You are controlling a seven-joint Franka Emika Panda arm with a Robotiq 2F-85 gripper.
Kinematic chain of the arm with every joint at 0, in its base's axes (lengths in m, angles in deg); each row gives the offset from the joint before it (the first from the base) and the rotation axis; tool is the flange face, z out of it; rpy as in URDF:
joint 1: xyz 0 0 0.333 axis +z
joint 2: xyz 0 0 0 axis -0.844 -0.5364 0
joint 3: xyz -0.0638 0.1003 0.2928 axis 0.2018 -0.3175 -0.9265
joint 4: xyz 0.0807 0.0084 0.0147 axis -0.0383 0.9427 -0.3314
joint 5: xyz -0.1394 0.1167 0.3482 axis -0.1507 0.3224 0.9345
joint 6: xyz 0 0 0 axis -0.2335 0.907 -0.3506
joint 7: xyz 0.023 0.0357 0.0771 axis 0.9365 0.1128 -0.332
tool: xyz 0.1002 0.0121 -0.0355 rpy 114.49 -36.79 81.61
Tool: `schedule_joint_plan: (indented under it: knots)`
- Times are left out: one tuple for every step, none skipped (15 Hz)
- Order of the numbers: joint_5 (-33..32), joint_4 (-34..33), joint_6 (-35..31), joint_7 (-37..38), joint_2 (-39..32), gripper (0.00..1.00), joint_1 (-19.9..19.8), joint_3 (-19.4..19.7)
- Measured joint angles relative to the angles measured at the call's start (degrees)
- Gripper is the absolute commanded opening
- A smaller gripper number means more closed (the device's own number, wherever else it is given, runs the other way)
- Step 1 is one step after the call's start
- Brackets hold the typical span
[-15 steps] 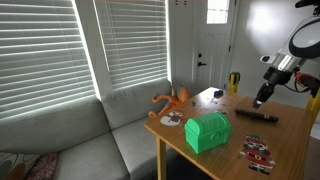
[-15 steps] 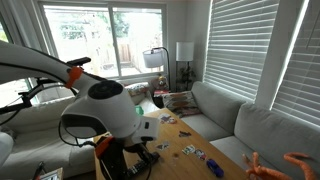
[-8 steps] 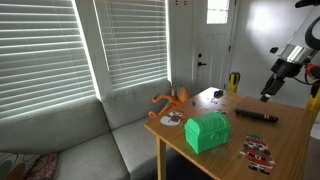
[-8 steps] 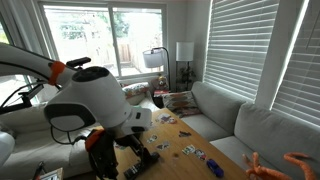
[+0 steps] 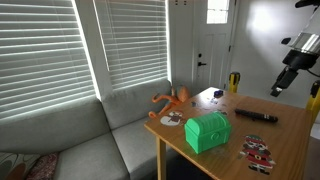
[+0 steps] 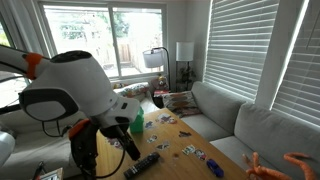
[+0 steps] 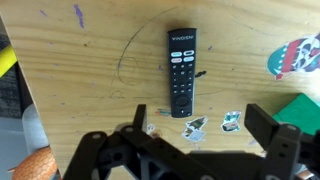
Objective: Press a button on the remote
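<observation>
The remote (image 7: 182, 72) is a slim black bar lying flat on the wooden table (image 7: 90, 70), buttons up. In the wrist view it lies just beyond my gripper (image 7: 198, 113), whose two dark fingers stand wide apart with nothing between them. In both exterior views the remote (image 5: 256, 116) (image 6: 141, 164) rests alone on the tabletop. My gripper (image 5: 277, 90) hangs in the air above and beyond it, touching nothing.
A green chest (image 5: 207, 131) stands near the table's front edge. Red-white-black patterned items (image 5: 258, 150) lie beside it. An orange toy (image 5: 170, 100) is at the far corner by the grey sofa (image 5: 70, 140). Small stickers (image 7: 196, 125) lie below the remote.
The jaws have opened from half shut to wide. The arm has lifted up and away from the remote, which has stayed in place.
</observation>
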Motion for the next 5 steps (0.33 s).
schedule_joint_plan:
  knots:
    - [-0.22, 0.01, 0.74, 0.8, 0.8, 1.0, -0.01, -0.01]
    - [-0.41, 0.04, 1.17, 1.36, 1.43, 1.0, -0.01, -0.01]
    - [-0.52, 0.12, 1.37, 1.61, 1.89, 1.0, -0.01, -0.02]
    - [-0.55, 0.2, 1.42, 1.67, 2.12, 1.0, -0.02, -0.02]
    - [-0.56, 0.25, 1.42, 1.69, 2.15, 1.0, -0.03, -0.02]
